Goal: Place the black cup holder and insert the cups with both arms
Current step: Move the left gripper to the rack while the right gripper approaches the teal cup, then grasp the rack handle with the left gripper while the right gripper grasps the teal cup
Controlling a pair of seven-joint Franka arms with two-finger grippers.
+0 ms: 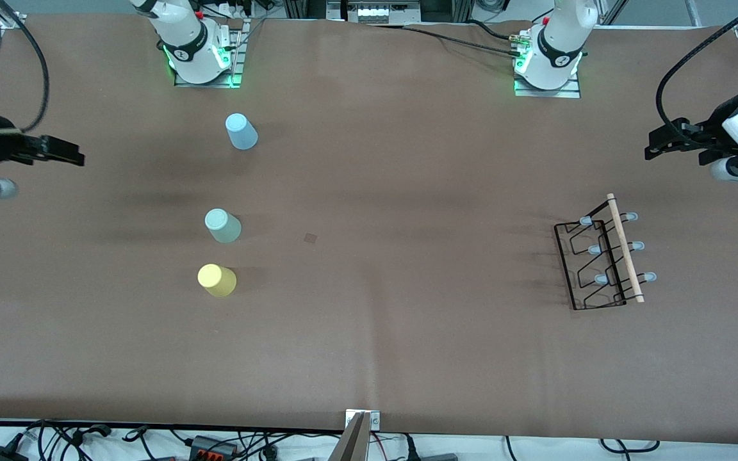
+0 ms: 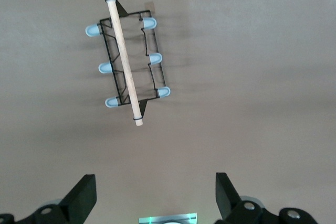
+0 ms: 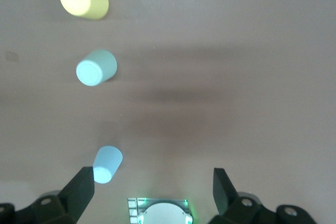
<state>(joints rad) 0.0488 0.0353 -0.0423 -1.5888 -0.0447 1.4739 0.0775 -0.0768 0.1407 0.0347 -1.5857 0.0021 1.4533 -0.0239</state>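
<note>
Rack, the black cup holder (image 1: 603,256), lies on the table, apart from the left gripper (image 1: 654,146) raised above that end. Left gripper wide open, empty. Right gripper (image 1: 77,155) also spread, empty, well apart from the cups (image 1: 222,226).

white arms (image 1: 558,45), black joint caps, green base lights

The table (image 1: 407,333) wears a matt brown cover, cloth or paper by its faint creases. The three cups, blue (image 1: 241,131), mint (image 1: 222,225) and yellow (image 1: 216,280), look like smooth plastic with a soft sheen. The holder (image 1: 603,256) is thin black wire, its rod (image 1: 625,248) pale bare wood; the pale-blue peg tips (image 2: 149,23) look smooth. Both end effectors, left (image 2: 156,195) and right (image 3: 153,192), have matt black fingers; the arm shells are glossy white.
</note>
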